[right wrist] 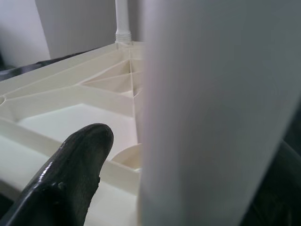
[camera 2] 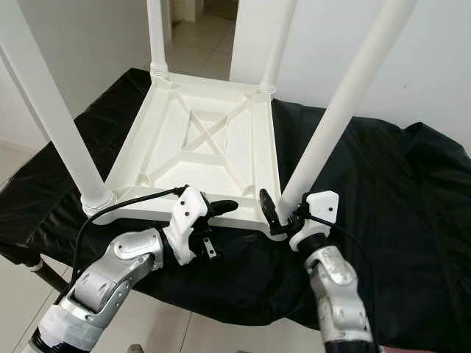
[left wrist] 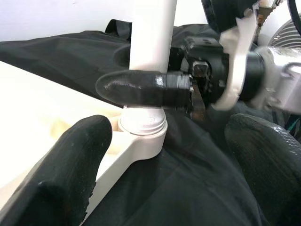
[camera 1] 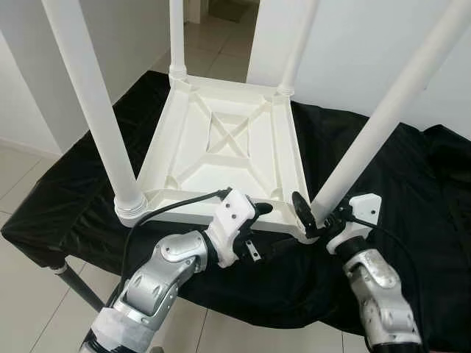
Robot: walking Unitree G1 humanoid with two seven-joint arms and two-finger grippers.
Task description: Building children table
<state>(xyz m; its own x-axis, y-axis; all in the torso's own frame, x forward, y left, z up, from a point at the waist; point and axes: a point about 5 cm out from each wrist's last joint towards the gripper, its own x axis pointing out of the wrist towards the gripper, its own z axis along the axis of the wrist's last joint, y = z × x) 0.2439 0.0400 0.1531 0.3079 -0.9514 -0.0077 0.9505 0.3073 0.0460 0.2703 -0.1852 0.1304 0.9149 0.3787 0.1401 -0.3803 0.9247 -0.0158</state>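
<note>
Upside down, the white plastic table (camera 1: 221, 140) points four round legs upward. Right gripper (camera 1: 318, 219) clasps the near-right leg (camera 1: 383, 118); left gripper (camera 1: 254, 220) spreads loose at the ribbed rim.

Silver jointed arms — white wrist housings, black cables, long black fingers on the left gripper (camera 1: 254, 220) and right gripper (camera 1: 318, 219)

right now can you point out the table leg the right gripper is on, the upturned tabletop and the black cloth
table leg (camera 1: 368, 140), left eye view, mid shaft of the near right leg
upturned tabletop (camera 1: 221, 136), left eye view, centre of the cross ribbing
black cloth (camera 1: 419, 220), left eye view, bare patch right of the table
</note>
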